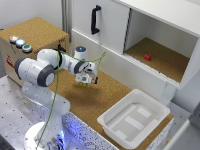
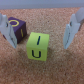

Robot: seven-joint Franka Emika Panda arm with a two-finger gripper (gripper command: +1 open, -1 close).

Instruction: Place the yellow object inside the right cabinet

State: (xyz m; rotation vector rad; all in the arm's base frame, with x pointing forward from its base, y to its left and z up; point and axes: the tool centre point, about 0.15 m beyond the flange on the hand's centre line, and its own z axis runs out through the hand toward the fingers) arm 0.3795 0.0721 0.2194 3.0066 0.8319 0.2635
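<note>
The yellow object [image 2: 38, 46] is a small yellow-green block with dark letters, lying on the cork surface. My gripper [image 2: 39, 37] is open, with one finger [image 2: 7, 31] on each side of the block and gaps on both sides. In the exterior view the gripper [image 1: 86, 80] hangs low over the cork counter, and the block [image 1: 84, 83] barely shows under it. The right cabinet [image 1: 165, 62], an open white compartment with a cork floor, stands at the exterior view's upper right, well away from the gripper.
A dark cube [image 2: 19, 30] lies just beside one finger. A red cube [image 1: 147, 57] sits inside the right cabinet. A white door with a black handle [image 1: 95, 20] closes the compartment beside it. A white tray [image 1: 132, 117] sits near the front. A cork-topped box with buttons [image 1: 20, 42] stands behind the arm.
</note>
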